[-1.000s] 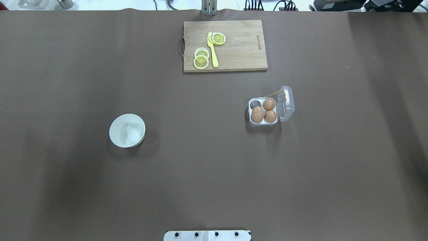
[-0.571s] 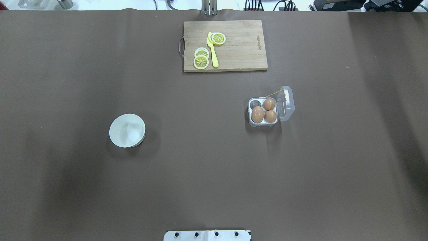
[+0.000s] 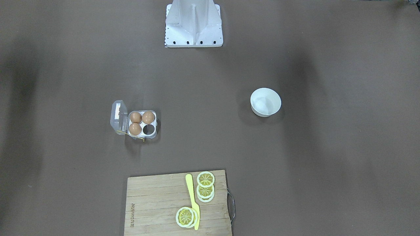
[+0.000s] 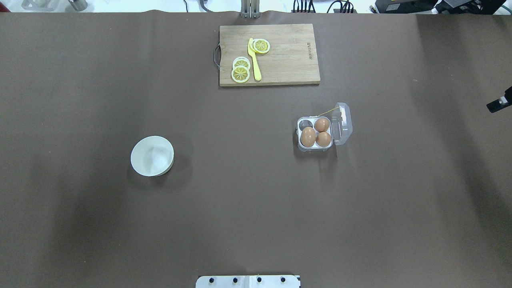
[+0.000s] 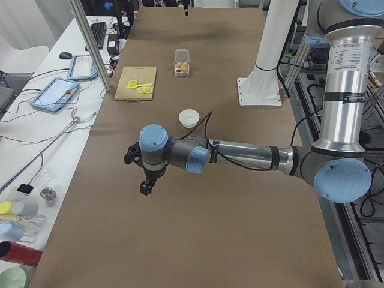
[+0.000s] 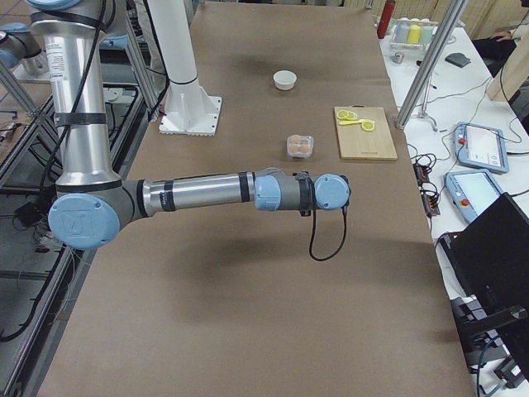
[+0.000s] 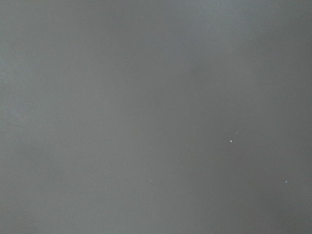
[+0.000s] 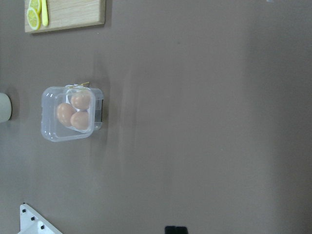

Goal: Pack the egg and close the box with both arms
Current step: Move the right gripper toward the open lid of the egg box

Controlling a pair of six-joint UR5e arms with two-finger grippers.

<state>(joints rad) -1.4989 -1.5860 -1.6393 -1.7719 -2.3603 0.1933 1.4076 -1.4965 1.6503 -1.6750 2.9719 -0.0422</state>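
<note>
Fingers on the left gripper (image 5: 144, 180) hang down off the wrist, too small to say whether they are spread or closed. Can't call it! Left arm (image 5: 240, 155): upper link upright, forearm laid out level, high over the table (image 4: 256, 224), short of everything on it. Right arm (image 6: 198, 192) mirrors that, forearm level, wrist above bare cover. Of the right gripper (image 4: 499, 105) just a black sliver pokes in at the overhead view's right edge, and its finger gap is impossible to read. Brown cover runs the full table. A white bench (image 5: 36, 123) along the side opposite the robot holds a tablet (image 5: 55, 95). Cutting board (image 4: 280, 54) sits at that edge, carrying lemon slices (image 4: 240, 73) and a yellow knife (image 4: 255, 60). White bowl (image 4: 152, 156) on the robot's left, well apart from the box (image 4: 316, 146) on its right. Lid (image 4: 344, 122) stands open, 3 eggs (image 4: 308, 137) fill 3 cells, 1 cell empty.
</note>
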